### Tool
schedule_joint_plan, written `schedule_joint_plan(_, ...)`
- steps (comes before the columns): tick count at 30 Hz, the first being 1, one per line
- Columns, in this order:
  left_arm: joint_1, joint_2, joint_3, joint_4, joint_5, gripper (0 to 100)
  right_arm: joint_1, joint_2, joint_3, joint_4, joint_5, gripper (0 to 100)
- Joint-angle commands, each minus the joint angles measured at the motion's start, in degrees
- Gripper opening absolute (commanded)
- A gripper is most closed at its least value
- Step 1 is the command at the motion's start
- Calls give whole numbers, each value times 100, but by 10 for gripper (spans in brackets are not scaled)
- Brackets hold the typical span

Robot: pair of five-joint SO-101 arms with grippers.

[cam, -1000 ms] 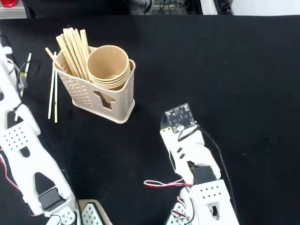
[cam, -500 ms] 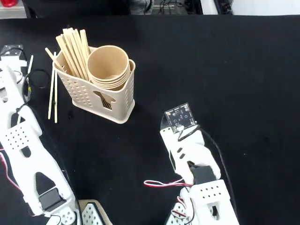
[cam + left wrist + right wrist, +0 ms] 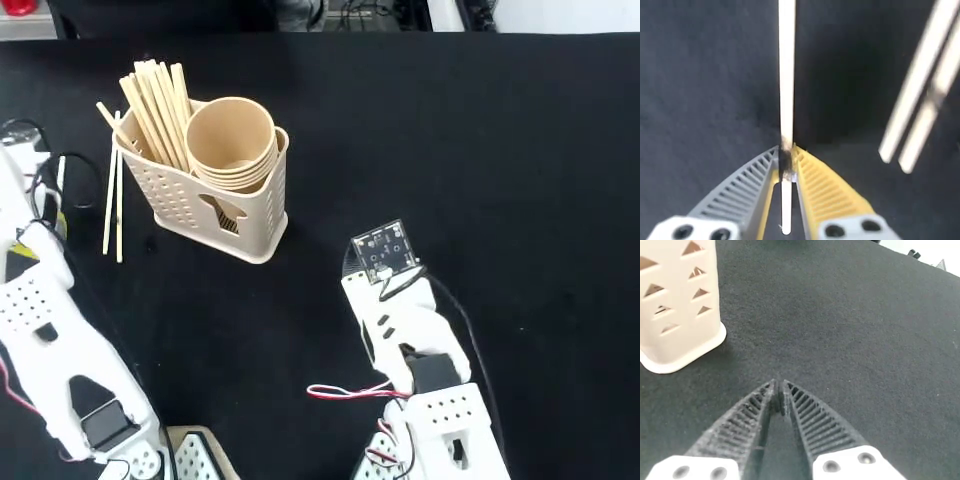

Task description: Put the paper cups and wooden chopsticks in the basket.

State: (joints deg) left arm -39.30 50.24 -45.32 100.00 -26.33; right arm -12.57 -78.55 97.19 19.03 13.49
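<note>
- Wooden, slim and pale, one chopstick [image 3: 786,75] sits clamped in our left gripper [image 3: 786,161] at the left edge; we judge this pick to be the step in hand.
- Two loose wooden chopsticks [image 3: 112,205] lie on the black cloth [image 3: 480,150] just left of the cream perforated basket [image 3: 190,205], which holds stacked brown paper cups [image 3: 232,140].
- Next we should lift ours, carry it right and tip it in.
- Our right gripper [image 3: 776,390], near centre, is pinched together on nothing.

A single chopstick [image 3: 786,75] is running past the picture's edge, while two loose chopsticks [image 3: 915,100] beside it are appearing blurred and cut off.
</note>
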Motion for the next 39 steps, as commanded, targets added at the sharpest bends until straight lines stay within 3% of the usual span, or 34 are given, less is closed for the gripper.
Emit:
schedule_joint_plan(1, -66, -2013, 1947, -97, -26, 29, 53, -22, -4, 18, 53, 15)
schedule_joint_plan(5, -215, -3314, 4075, -993, -457, 29, 53, -22, -4, 18, 53, 15)
schedule_joint_plan(10, -470, -4870, 6985, -2796, -844, 30, 53, -22, -4, 18, 53, 15)
schedule_joint_plan(13, -462, -5512, 8189, -3798, -870, 37, 53, -22, -4, 26, 53, 15)
schedule_joint_plan(15, -470, -5758, 8523, -4053, -844, 92, 53, -22, -4, 26, 53, 15)
schedule_joint_plan(18, -453, -5934, 8549, -4053, -870, 233, 53, -22, -4, 26, 53, 15)
schedule_joint_plan(20, -444, -5969, 8435, -4070, -870, 270, 53, -22, -4, 26, 53, 15)
schedule_joint_plan(26, -347, -5925, 7688, -4097, -853, 225, 53, -22, -4, 26, 53, 15)
schedule_joint_plan(31, 101, -5547, 7424, -4651, -844, 187, 53, -22, -4, 26, 53, 15)
schedule_joint_plan(39, 435, -3525, 5895, -4563, -220, 185, 62, -13, -4, 26, 53, 15)
